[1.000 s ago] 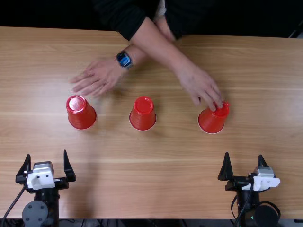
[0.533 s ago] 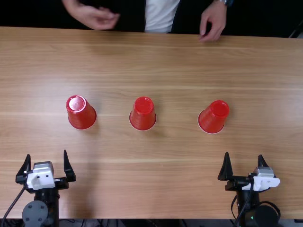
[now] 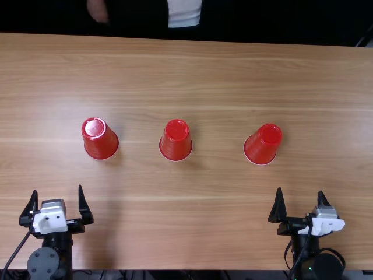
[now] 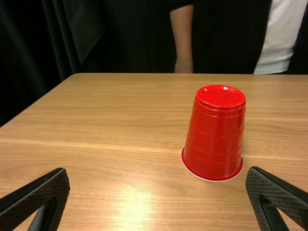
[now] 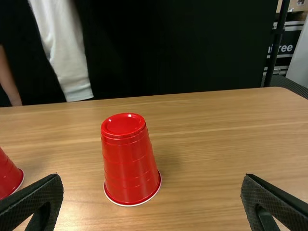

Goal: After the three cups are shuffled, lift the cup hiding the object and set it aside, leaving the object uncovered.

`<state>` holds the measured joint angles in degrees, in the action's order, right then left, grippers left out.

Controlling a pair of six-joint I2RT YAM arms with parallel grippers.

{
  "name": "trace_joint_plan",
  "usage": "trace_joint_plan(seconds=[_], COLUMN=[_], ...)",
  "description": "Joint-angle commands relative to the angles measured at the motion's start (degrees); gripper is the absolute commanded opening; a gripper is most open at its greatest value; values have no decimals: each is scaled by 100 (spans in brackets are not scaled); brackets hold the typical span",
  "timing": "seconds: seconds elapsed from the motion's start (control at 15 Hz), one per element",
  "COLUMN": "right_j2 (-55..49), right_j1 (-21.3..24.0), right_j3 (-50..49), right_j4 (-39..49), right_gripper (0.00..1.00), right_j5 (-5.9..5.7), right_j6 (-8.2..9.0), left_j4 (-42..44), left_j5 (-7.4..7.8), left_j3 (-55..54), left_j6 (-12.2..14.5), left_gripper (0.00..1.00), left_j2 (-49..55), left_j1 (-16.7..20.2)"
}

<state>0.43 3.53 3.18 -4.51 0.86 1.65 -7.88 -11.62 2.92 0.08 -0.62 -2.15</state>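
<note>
Now, left jaws sit wide open and empty at the near-left corner of the desk point(image 3: 233, 76). Three upside-down red cups stand in a row along the desk's middle, well apart: left cup point(image 3: 99, 140), middle cup point(image 3: 175, 140), right cup point(image 3: 263, 144). Right jaws likewise open, empty, near-right corner. Object hidden, can't tell under which cup. Risk: lifting the wrong cup, or a hard pinch crushing the thin wall and dragging the object.

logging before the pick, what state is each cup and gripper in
left red plastic cup: upside down, untouched
middle red plastic cup: upside down, untouched
right red plastic cup: upside down, untouched
left gripper: open, empty
right gripper: open, empty
</note>
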Motion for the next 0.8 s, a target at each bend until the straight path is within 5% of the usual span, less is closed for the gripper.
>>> trace_joint_plan(seconds=[0.0, 0.4, 0.47, 0.6, 0.73], right_j2=[-43, -43, -43, -43, 265], right_j1=[25, 51, 51, 51, 34], right_j3=[-107, 359, 587, 1053, 1712], right_j4=[44, 530, 530, 424, -103], right_gripper=[100, 100, 100, 100, 100], right_j5=[40, 51, 51, 51, 51], right_j6=[35, -17, -112, -576, -650], left_j4=[-109, -341, -657, -1311, -1754], left_j5=[2, -20, -20, -20, -30], left_j3=[-292, 578, 939, 1624, 2468], left_j6=[66, 77, 77, 77, 77], left_gripper=[100, 100, 100, 100, 100], left_j2=[62, 62, 62, -122, -632], left_j1=[-4, -22, -22, -22, -22])
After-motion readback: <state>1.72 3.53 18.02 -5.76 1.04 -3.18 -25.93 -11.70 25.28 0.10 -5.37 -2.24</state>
